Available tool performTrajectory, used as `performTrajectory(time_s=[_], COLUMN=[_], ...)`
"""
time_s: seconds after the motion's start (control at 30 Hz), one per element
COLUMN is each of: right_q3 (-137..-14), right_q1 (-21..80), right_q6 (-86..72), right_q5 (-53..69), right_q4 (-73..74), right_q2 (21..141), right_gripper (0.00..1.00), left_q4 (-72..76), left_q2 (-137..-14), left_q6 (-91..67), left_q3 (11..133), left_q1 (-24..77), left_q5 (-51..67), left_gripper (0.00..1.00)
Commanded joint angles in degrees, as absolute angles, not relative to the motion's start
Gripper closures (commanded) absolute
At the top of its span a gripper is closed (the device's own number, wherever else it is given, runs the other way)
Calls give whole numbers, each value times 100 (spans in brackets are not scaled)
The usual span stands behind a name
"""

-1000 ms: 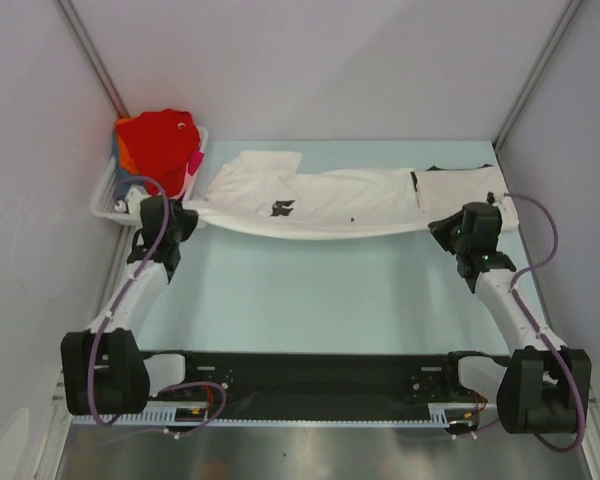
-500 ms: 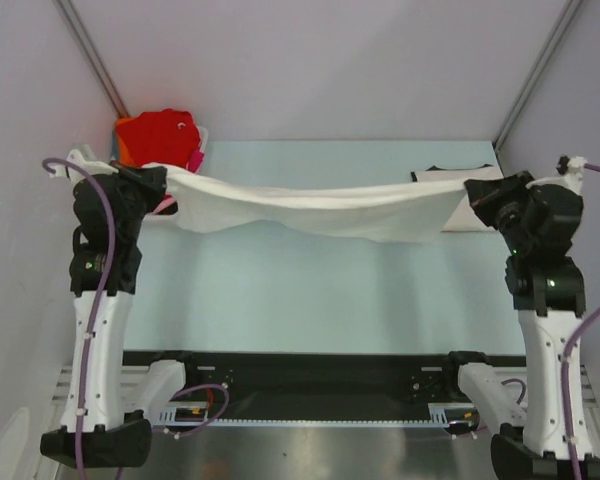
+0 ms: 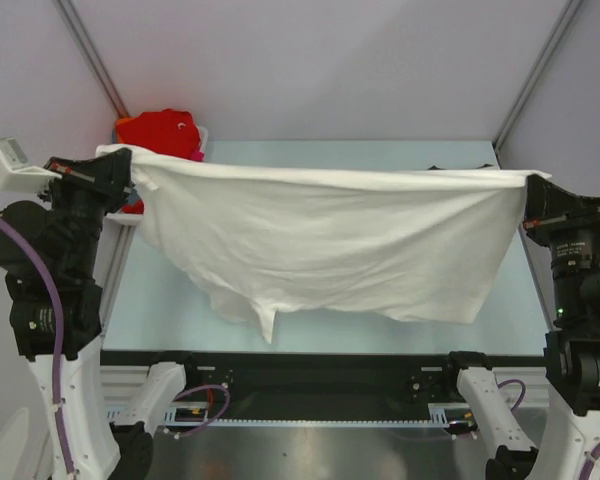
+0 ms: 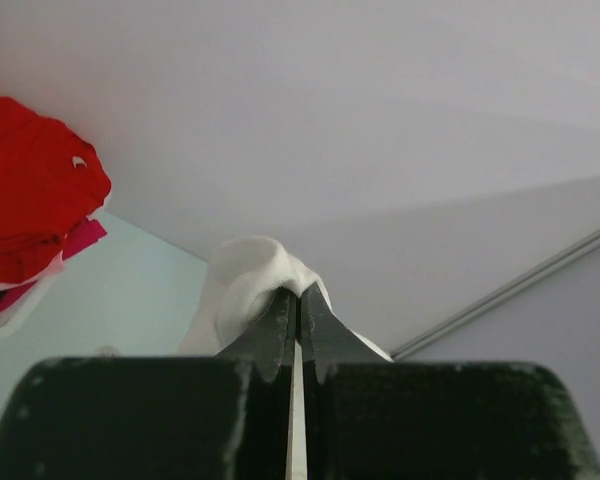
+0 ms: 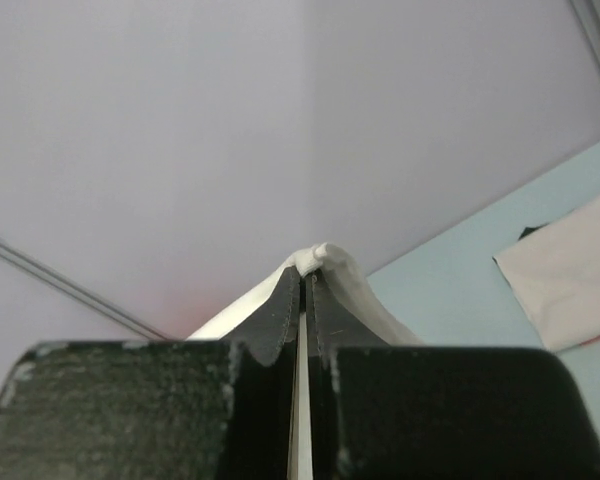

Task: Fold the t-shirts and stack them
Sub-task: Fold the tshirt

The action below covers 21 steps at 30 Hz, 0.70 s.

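Pale grey walls close in a light blue desk (image 3: 340, 152). Above it I hold the white t-shirt (image 3: 330, 240) aloft by its top edge. My left pincer (image 3: 120, 170) is clenched on one corner over the desk's left edge, and my right pincer (image 3: 528, 195) on the other over the right edge. The shirt's long axis runs straight between them, the body hanging free. To lay it flat, I judge both must lower together. The red tee (image 3: 158, 130) sits at the far left corner.

The white t-shirt (image 3: 320, 235) is printed in black, the red t-shirt (image 3: 160, 130) bright, the table (image 3: 160, 300) pale blue.
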State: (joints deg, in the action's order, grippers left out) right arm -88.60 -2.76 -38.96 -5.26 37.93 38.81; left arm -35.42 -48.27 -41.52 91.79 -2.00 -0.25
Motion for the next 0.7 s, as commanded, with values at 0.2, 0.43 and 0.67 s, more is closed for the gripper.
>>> performTrajectory(time_s=[0.2,0.43,0.67], right_q3=[-7438,-7470,-9250], right_q1=[-334,-913,-1204], right_q6=[-4797,-5474,-5825], right_q5=[-379,1016,1731], right_q4=[2895,1847,1451], right_q2=[4780,6203,8056], right_gripper=[100,100,100], left_q4=[-2831,-2593,-2330], left_q2=[-6160,-7697,-9561], left_q6=[-4324,-4429,-4798], left_q3=[8481,9306,12218], left_q1=[-255,-264,-264], left_q5=[457,598,1062], left_gripper=[99,100,100])
